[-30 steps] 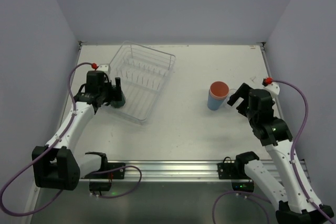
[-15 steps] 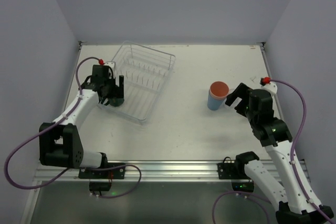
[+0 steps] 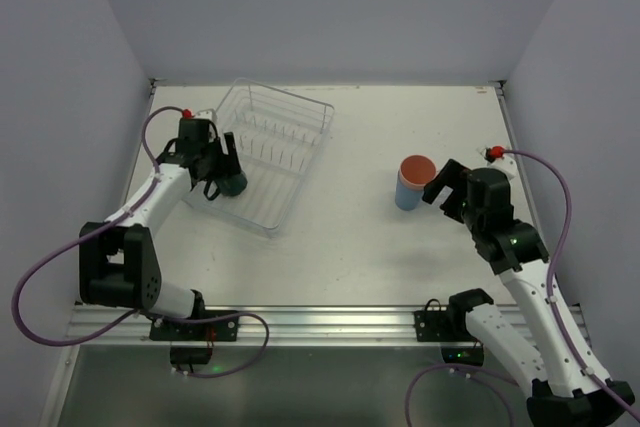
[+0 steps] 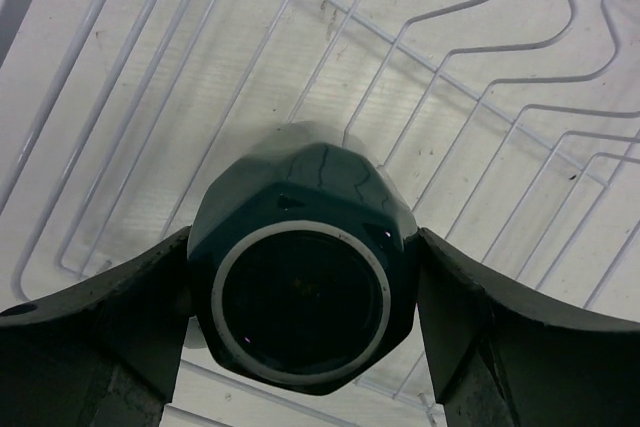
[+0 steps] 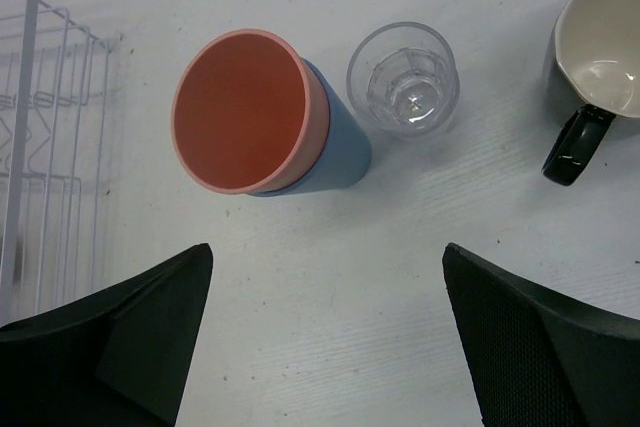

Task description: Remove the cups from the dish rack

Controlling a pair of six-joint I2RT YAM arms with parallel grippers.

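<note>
My left gripper [image 3: 224, 173] is shut on the dark teal mug [image 3: 233, 183] over the near-left part of the see-through dish rack [image 3: 285, 122]. In the left wrist view both fingers [image 4: 120, 317] press the sides of the mug [image 4: 300, 277], with the rack's wires [image 4: 480, 127] below. My right gripper [image 3: 441, 187] is open and empty. The right wrist view shows my right gripper [image 5: 326, 252] just short of the salmon-pink tumbler [image 5: 240, 112] nested in the light-blue tumbler [image 5: 345, 152], a clear glass [image 5: 403, 79] and a black mug with handle [image 5: 598, 37].
The nested tumblers [image 3: 414, 180] stand on the table at the right, just left of my right gripper. A corner of the rack [image 5: 40, 147] shows at the left of the right wrist view. Grey walls close in the table on three sides.
My left gripper has moved right and back over the rack with the teal mug in it. My right gripper has shifted slightly left, towards the tumblers.
</note>
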